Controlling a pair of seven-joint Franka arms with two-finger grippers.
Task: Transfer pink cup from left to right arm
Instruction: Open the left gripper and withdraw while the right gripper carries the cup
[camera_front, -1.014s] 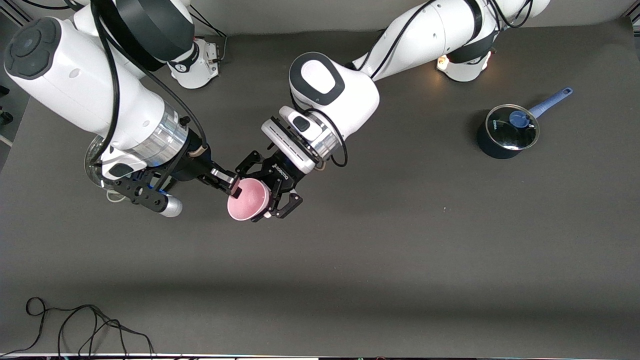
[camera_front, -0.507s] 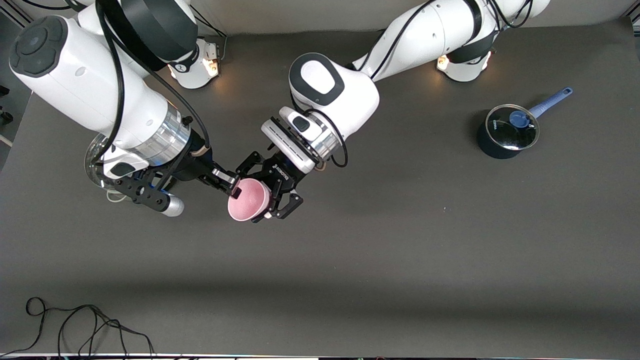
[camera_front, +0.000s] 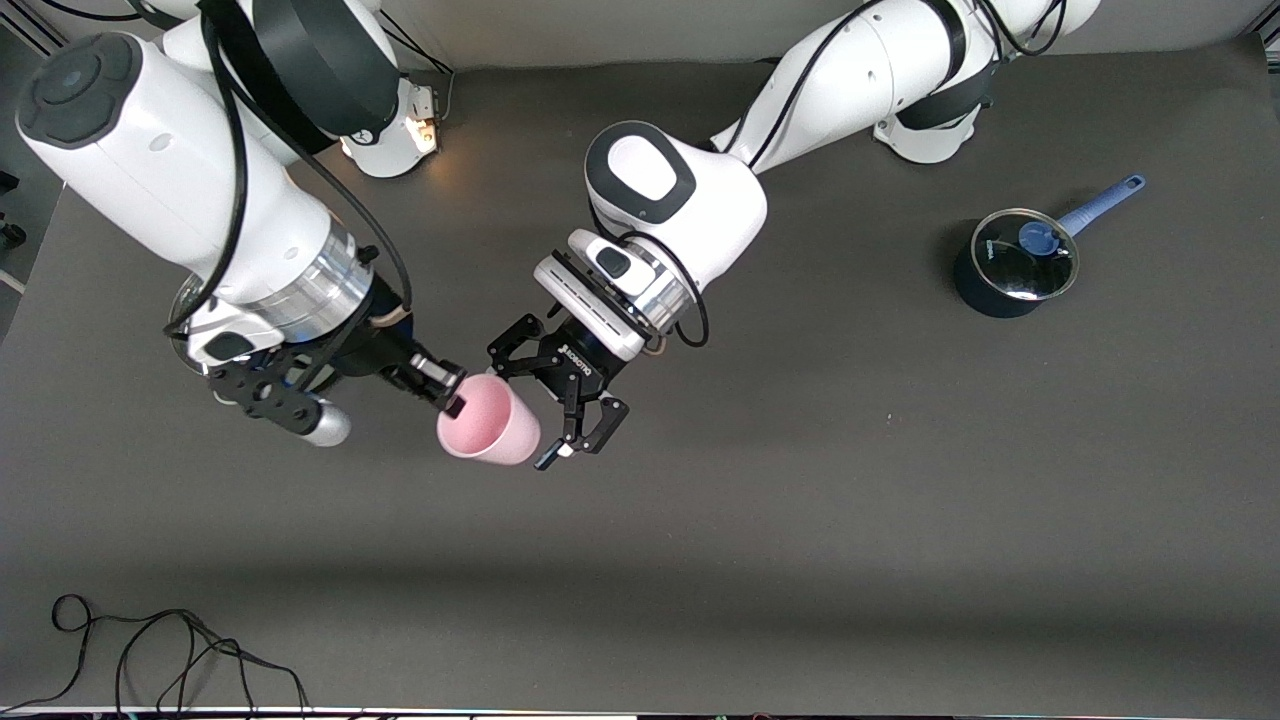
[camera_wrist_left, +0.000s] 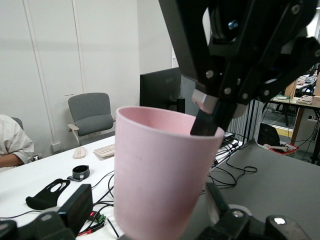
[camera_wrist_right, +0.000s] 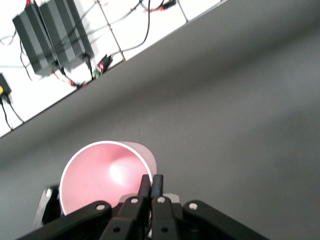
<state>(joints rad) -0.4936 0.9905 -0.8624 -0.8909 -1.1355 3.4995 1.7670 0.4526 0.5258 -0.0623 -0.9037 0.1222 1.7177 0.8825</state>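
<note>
The right gripper (camera_front: 452, 397) pinches the pink cup (camera_front: 490, 433) by one spot on its rim, at about ten o'clock, in the air above the surface (camera_front: 800, 520). The left gripper (camera_front: 560, 415), fingers spread, sits just beside the cup. A thin rim pinch could let the tilted cup pivot or slip, and those open fingers may knock it.

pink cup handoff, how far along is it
Nearly done. The right gripper is shut on the rim of the pink cup, one finger inside, one outside, holding it up over the table. The left gripper stands open beside the cup with its fingers clear of the wall, so the cup hangs from the right arm alone. Left to do: the left arm backs away and the right arm carries the cup off.
</note>
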